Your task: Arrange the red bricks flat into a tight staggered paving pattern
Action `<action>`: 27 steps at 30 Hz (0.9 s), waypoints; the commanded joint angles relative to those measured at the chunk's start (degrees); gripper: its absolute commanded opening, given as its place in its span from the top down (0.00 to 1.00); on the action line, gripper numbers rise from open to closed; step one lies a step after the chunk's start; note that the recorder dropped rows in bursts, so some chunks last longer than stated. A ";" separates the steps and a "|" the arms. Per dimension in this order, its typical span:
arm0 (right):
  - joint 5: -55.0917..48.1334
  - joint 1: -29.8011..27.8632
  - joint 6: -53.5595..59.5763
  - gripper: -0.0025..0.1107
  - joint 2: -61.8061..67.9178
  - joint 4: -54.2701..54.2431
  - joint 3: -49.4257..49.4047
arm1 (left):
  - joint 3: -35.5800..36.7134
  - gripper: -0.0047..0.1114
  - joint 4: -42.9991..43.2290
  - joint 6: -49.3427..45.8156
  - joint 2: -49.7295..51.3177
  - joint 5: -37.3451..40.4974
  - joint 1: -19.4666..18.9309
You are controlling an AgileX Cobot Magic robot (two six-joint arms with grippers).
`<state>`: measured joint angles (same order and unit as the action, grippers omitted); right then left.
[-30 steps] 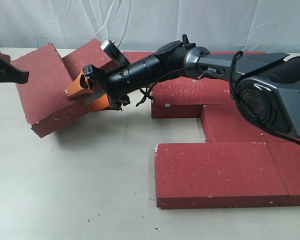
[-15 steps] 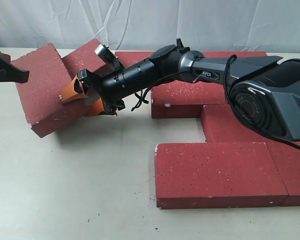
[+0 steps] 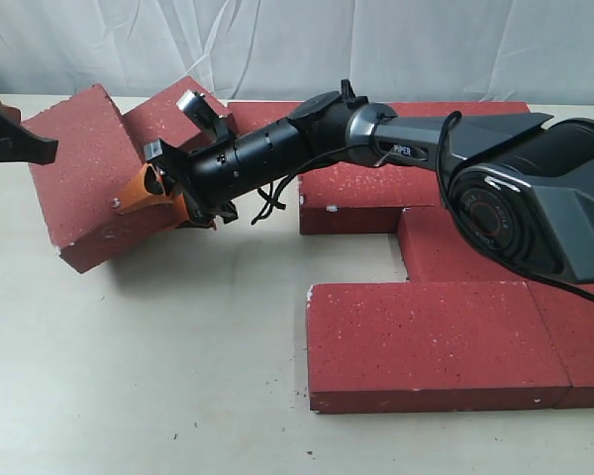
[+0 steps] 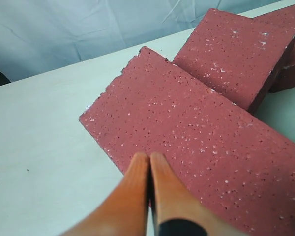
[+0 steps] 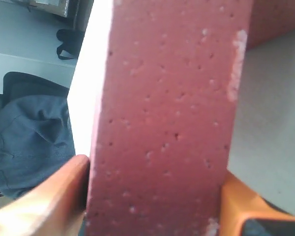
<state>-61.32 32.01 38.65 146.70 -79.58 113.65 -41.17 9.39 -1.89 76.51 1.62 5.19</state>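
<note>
At ten o'clock in the exterior view, a dark-red, white-speckled rectangular paving brick (image 3: pixel 79 173) sits skewed. Its three-o'clock edge is clamped between the jaws of the right gripper (image 3: pixel 153 203) (one orange jaw on each face). The left gripper (image 4: pixel 148 160), pinched together and empty, hangs over that brick. Other red bricks (image 3: pixel 436 341) lie flat toward four o'clock.

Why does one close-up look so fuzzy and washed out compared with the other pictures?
Right wrist view: the dark-red speckled brick sits very close to the lens, so it looks soft, and a strip beside it is blown out white. Left wrist view: brick grain is sharp, only the left hand's orange tips blur. Exterior view: even light, soft shadows.
</note>
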 commanded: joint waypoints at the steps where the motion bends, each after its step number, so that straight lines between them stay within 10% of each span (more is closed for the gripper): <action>1: -1.32 0.00 0.43 0.69 -0.11 -0.45 0.24 | 0.15 0.96 -0.55 0.40 0.20 -0.58 -0.27; 9: -3.72 0.00 0.64 0.99 -0.11 -2.23 0.24 | 0.15 0.96 -0.59 0.40 0.20 -0.46 -0.27; 17: -8.64 -2.02 3.62 0.99 -3.24 -0.24 0.24 | 0.15 0.96 -0.59 0.40 -5.23 3.68 -0.27; 27: -8.64 -3.34 -3.59 0.99 -10.19 27.94 0.24 | 1.38 0.96 -0.59 0.29 -13.08 5.05 -0.27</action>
<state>-69.37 28.90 36.83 138.66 -57.08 113.65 -40.66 9.29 -1.89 64.01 8.20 5.19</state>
